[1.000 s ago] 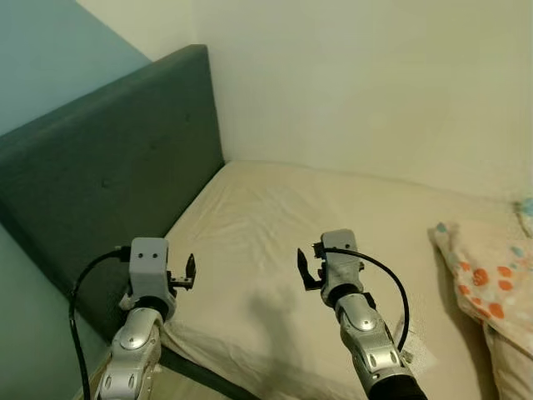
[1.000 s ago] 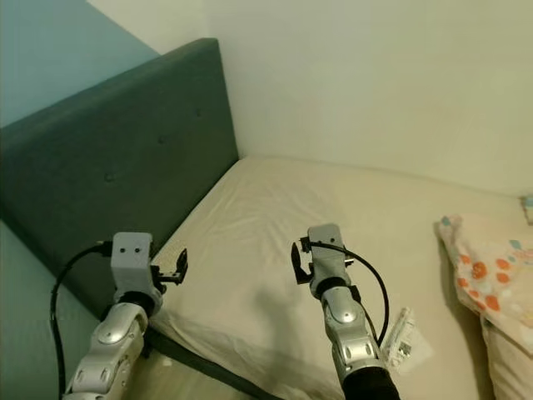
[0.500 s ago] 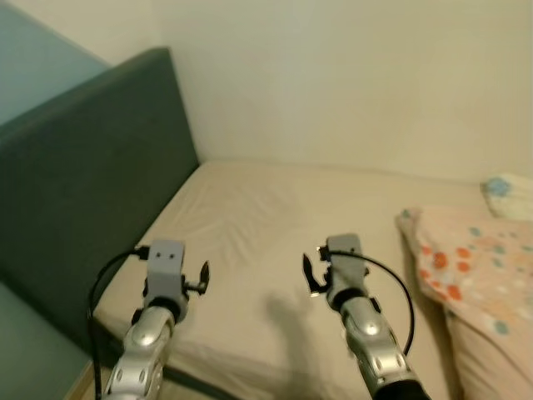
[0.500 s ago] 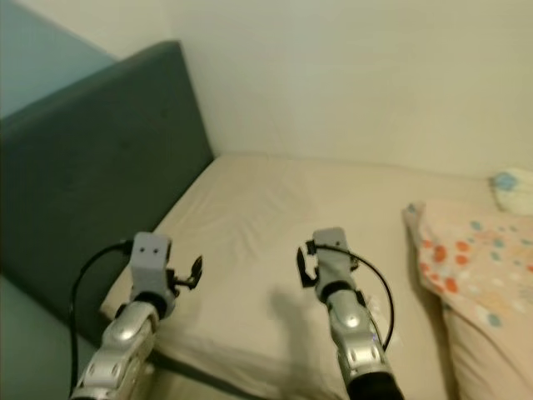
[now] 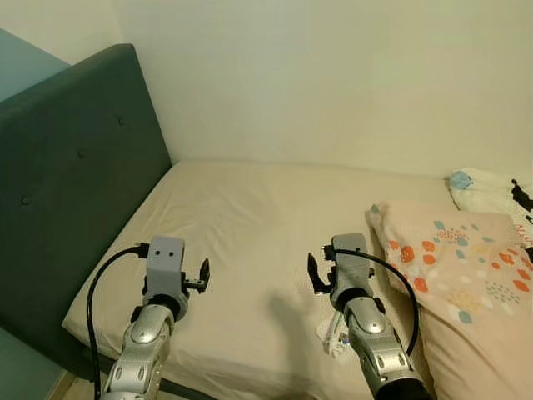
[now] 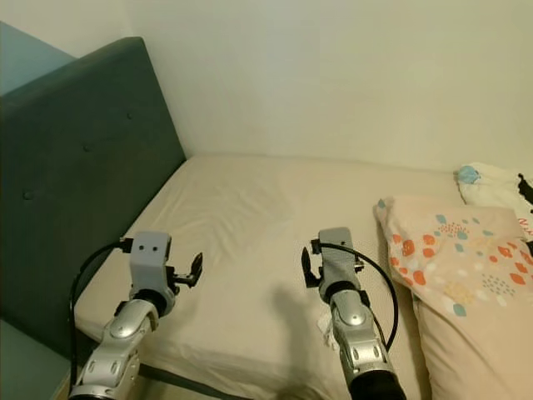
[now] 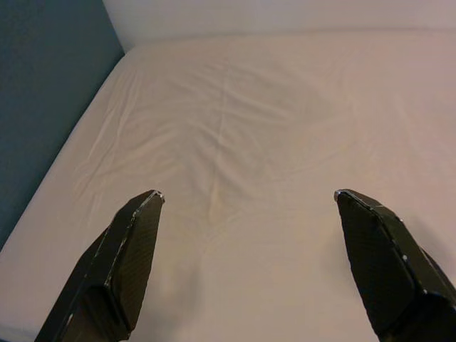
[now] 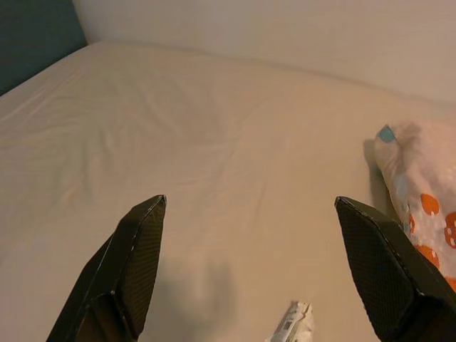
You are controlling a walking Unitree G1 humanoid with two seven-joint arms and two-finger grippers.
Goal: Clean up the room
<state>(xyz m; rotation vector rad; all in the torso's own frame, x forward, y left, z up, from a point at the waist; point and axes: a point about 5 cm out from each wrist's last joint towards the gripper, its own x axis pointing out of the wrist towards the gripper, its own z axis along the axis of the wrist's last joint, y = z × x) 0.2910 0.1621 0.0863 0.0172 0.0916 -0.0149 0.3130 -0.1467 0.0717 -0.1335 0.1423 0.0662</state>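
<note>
A bed with a cream sheet (image 5: 241, 217) lies in front of me. A small white packet (image 5: 335, 337) rests on the sheet beside my right arm, and it is also seen as the packet (image 8: 292, 326) below the right fingers. A pillow (image 5: 454, 267) with orange and teal spots lies at the right. My left gripper (image 7: 247, 194) hovers open over bare sheet with nothing between its fingers. My right gripper (image 8: 249, 201) is open too, held above the sheet just short of the pillow's corner (image 8: 417, 171).
A dark teal padded headboard (image 5: 67, 167) stands along the left side of the bed. A pale wall (image 5: 333, 83) runs behind the bed. A white cloth item (image 5: 495, 193) with a blue patch (image 5: 460, 178) lies at the far right by the wall.
The camera has swung to the right: the headboard has slid left and the spotted pillow and white cloth have come further into view. Both arms stay raised as before.
</note>
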